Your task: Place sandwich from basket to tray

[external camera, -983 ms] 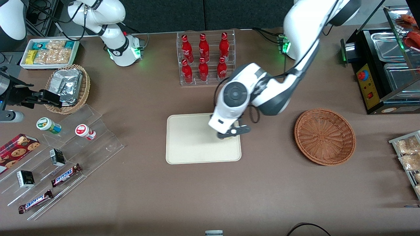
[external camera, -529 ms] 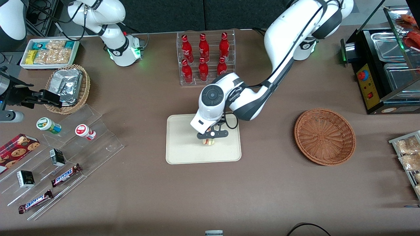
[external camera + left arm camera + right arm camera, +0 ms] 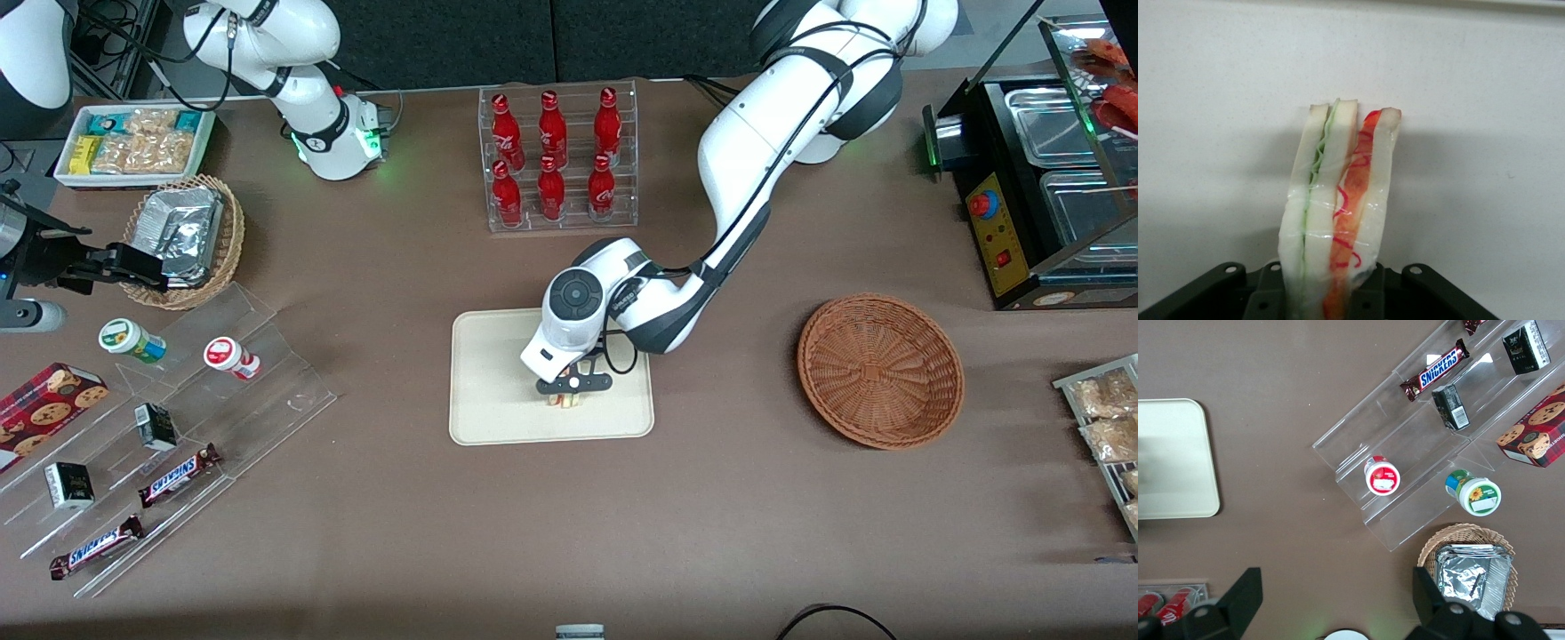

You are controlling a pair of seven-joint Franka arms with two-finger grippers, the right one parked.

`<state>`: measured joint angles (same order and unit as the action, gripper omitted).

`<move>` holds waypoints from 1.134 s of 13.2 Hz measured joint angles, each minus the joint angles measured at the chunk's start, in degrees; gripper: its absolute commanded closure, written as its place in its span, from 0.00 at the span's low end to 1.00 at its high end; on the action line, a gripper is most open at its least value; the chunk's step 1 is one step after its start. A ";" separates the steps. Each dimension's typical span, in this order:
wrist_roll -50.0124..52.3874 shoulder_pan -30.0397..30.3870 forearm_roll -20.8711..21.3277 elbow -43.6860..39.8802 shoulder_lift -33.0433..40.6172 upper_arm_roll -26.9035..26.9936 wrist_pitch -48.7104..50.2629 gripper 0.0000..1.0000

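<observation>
My left gripper hangs low over the middle of the cream-beige tray, shut on the sandwich. In the left wrist view the sandwich stands on edge between the jaws of the gripper. It is wrapped in clear film, with white bread and green and red filling layers, and the tray's pale floor lies close under it. I cannot tell whether it touches the tray. The reddish-brown wicker basket sits empty toward the working arm's end of the table. A corner of the tray also shows in the right wrist view.
A clear rack of red bottles stands farther from the front camera than the tray. Toward the parked arm's end are a stepped acrylic shelf with snacks, a tan basket of foil packets and a white snack box. A black food warmer stands past the basket.
The arm carried the sandwich from the tray's edge nearest the basket to the tray's middle. It then sank lower and came slightly nearer the front camera.
</observation>
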<state>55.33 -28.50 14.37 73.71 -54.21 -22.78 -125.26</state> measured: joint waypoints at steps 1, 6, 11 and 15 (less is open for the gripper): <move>0.05 -0.02 0.00 -0.22 -0.01 -0.02 0.00 0.00; 0.19 0.39 0.07 -2.46 2.28 0.01 2.77 0.00; -1.32 6.66 0.00 -0.06 14.71 0.04 15.62 0.00; -14.27 18.10 -4.80 16.28 27.69 0.06 15.74 0.00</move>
<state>41.06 -10.40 9.57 89.99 -26.52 -22.73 -109.51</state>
